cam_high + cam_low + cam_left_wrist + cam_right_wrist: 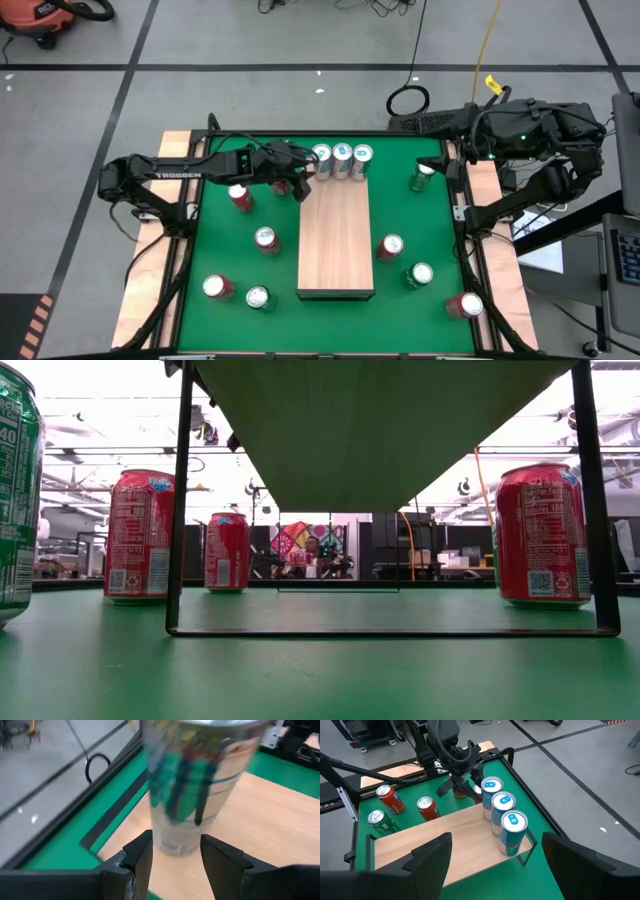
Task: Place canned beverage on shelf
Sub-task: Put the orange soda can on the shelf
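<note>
Nearest to the left gripper point(172, 855), a silver can point(200, 785) was seen standing upright on the shelf point(260, 825), straight ahead of the fingers and just beyond their tips. The fingers were parted, in front of the can's foot, and whether they touched it could not be told from the left wrist view. The can's long axis was vertical, so any withdrawal or re-grip was judged to turn on keeping the fingers clear of its sides. In the high view the left gripper point(300, 178) was placed at the shelf's point(336, 250) far left corner, beside a row of three silver cans point(341, 160) lined along the shelf's far end. Which of the three stood before the gripper was judged to be the leftmost, though this was not certain. The left arm was plainly the nearer; the right gripper point(492, 855) was held wide open and empty, well apart from the shelf, just inside the table's right edge. Red and green cans point(265, 239) were left standing on the green table point(220, 250) to both sides of the shelf. In the low view the shelf's underside point(380, 430) and its wire frame point(180, 510) could be made out; the cans on top were hidden.
</note>
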